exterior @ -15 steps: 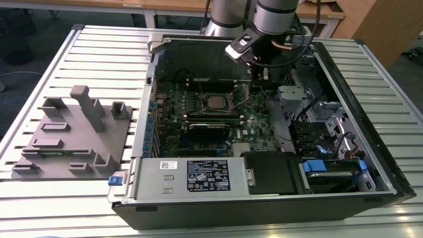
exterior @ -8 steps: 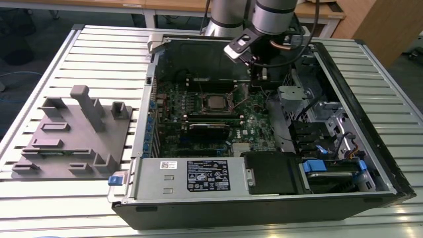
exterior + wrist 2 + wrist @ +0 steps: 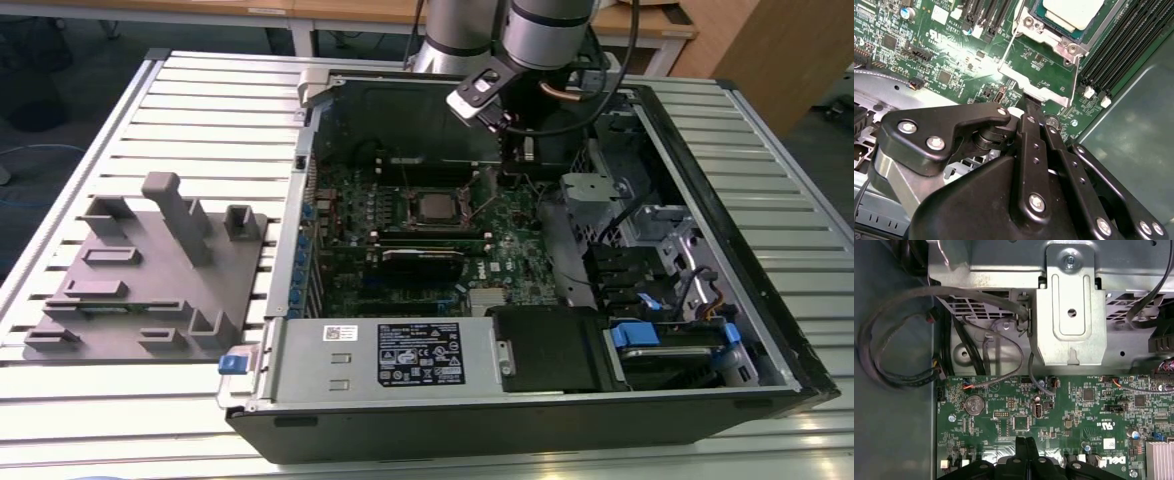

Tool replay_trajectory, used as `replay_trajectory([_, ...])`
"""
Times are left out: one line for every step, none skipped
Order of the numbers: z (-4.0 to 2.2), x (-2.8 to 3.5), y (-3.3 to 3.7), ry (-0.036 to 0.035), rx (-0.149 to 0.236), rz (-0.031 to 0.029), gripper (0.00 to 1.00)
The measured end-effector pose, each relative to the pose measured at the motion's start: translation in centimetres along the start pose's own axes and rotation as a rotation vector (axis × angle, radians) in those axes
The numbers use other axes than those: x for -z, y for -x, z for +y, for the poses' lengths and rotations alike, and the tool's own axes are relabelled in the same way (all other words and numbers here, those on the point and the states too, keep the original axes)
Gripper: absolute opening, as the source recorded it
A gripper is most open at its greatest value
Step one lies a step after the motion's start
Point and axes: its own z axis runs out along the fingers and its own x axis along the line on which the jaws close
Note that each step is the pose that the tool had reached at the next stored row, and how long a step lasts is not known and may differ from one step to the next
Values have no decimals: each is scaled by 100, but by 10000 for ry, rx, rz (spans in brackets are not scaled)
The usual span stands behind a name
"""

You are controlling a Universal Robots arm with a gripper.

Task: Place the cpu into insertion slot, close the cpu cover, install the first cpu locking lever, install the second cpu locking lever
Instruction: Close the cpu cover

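**One chip seated, its cover not yet down**

The cpu [image 3: 1074, 10] lay in the insertion slot [image 3: 408, 208], near the middle of the green circuit board [image 3: 1004, 405] inside the open computer case [image 3: 534, 425]. The cpu cover [image 3: 1040, 90] was swung out from the slot's edge, and through its square cut-out I saw the board beneath.

The gripper [image 3: 1030, 102] had both fingers pressed together, and I saw nothing between them. Its tips were at the free outer edge of the cover, touching it or just beside it; I could not tell which. So the chip was near the gripper, on the far side of the cover, toward the board's middle.

In my judgement, the step in hand was the closing of the cover. It would go well with a gentle push on that free edge, following the arc of the hinge. Then the frame would come down flat around the chip and not onto one corner of it. A slip of the tips off the thin edge could strike the board.
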Motion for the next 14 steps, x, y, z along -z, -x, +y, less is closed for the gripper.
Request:
replay_trajectory([-8,0,0,0,0,2,10])
replay_trajectory([-16,0,1,0,0,5,10])
replay_trajectory([-25,0,1,1,0,8,10])
replay_trajectory([-33,0,2,1,0,10,10])
replay_trajectory([-41,0,2,1,0,13,10])
replay_trajectory([-50,1,3,1,0,15,10])
replay_trajectory([-59,1,4,1,-1,18,10])
replay_trajectory([-69,1,5,0,-1,23,10])
replay_trajectory([-78,1,6,0,-1,26,10])
replay_trajectory([-86,2,7,0,0,29,10])
replay_trajectory([-96,2,8,-1,-1,33,10])
replay_trajectory([-106,3,8,-1,-1,38,10])
replay_trajectory([-116,3,10,-1,-2,43,10])
replay_trajectory([-127,3,11,-1,-1,50,10])
